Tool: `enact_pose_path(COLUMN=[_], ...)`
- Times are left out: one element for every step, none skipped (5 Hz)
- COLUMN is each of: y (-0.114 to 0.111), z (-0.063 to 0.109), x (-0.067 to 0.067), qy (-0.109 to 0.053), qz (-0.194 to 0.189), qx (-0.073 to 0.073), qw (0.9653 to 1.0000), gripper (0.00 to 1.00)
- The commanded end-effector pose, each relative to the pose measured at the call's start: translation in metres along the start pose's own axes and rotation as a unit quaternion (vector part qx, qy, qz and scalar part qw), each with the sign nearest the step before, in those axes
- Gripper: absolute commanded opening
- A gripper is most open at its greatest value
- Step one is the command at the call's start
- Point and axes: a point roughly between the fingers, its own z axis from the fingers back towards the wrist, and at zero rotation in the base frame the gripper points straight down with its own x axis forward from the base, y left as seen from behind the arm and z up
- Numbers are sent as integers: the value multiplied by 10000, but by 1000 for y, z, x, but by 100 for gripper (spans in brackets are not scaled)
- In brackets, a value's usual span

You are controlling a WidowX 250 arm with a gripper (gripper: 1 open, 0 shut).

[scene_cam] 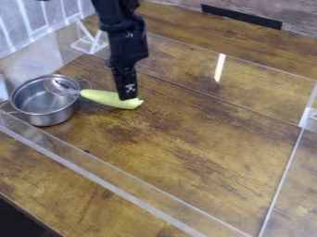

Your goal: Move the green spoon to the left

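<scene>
Looking down from the one camera view at a brown wooden table (210,139) with a low clear wall (124,190) around its middle part. Reaching down from the top edge, a black robot arm (121,32), pointing straight down. Squeezed shut at its tip, the gripper (128,93), right on the green spoon (107,97). Cannot tell for sure if the fingers really hold the handle or only press on it. Propped on the pot's rim near the left edge, the spoon, with its fat yellow-green handle pointing toward the middle of the table. In plain sight, the shiny end over the pot. Sitting under the spoon's shiny end, close to the left edge, a round steel pot (44,100).
</scene>
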Motion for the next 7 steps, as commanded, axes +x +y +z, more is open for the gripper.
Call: enact_pose_path(y=[15, 8, 2, -3, 0, 3, 1], z=[19, 18, 17, 19, 30, 40, 42], x=[14, 21, 28, 35, 32, 30, 35], qy=[-179, -182, -179, -169, -147, -124, -105], qz=[-43, 101, 233, 376, 210, 35, -216], qx=[239, 231, 226, 240, 268, 296, 268], qw=[9995, 9995, 9993, 9989, 9993, 9995, 9994], gripper=[0, 0, 0, 0, 0, 0, 0])
